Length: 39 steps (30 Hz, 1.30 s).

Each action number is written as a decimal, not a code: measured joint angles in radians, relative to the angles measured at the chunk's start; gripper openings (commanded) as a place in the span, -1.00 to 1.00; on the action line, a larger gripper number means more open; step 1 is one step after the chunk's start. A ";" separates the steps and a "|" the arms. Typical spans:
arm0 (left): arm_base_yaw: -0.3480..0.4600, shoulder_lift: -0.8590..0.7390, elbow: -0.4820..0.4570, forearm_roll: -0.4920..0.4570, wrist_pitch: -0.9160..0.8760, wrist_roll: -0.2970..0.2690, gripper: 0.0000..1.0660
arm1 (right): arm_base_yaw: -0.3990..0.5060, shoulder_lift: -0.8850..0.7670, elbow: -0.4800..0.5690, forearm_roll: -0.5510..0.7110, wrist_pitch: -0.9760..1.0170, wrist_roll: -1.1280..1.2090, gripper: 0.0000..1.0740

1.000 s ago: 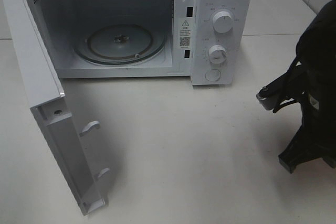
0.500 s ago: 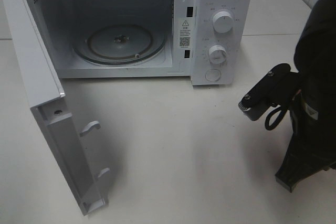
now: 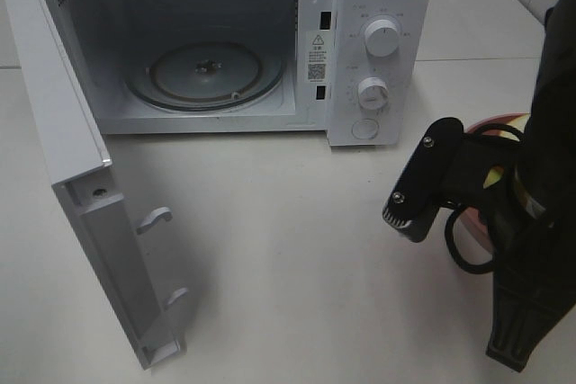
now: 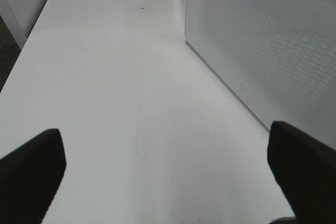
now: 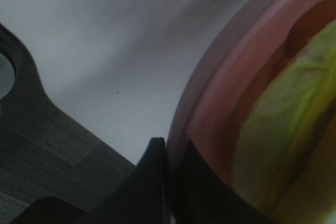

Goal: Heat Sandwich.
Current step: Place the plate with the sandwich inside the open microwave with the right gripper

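Observation:
In the right wrist view the sandwich point(image 5: 283, 145) shows its yellow-green and red filling, lying on a pink plate point(image 5: 220, 108). My right gripper point(image 5: 165, 150) is shut on the plate's rim. From the high camera the right arm point(image 3: 531, 222) covers most of the plate point(image 3: 502, 123), which sits at the table's right side, to the right of the microwave's dials; only a sliver of the sandwich point(image 3: 493, 175) shows. The white microwave point(image 3: 378, 6) stands open with a bare glass turntable point(image 3: 205, 74). My left gripper point(image 4: 168, 150) is open over bare table and out of the high camera's view.
The microwave door point(image 3: 81, 195) swings out to the front left, its latch hooks pointing toward the table's middle. A white perforated panel point(image 4: 262, 51) stands close beside the left gripper. Two dials point(image 3: 382, 38) are on the microwave's right panel.
The right arm has swung left and toward the table's front, and the pink plate with the sandwich has come into the high view. The left gripper and the microwave have not moved.

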 measured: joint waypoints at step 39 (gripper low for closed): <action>0.000 0.000 0.000 0.000 0.000 0.000 0.90 | 0.003 -0.002 0.000 -0.019 -0.266 -0.719 -0.95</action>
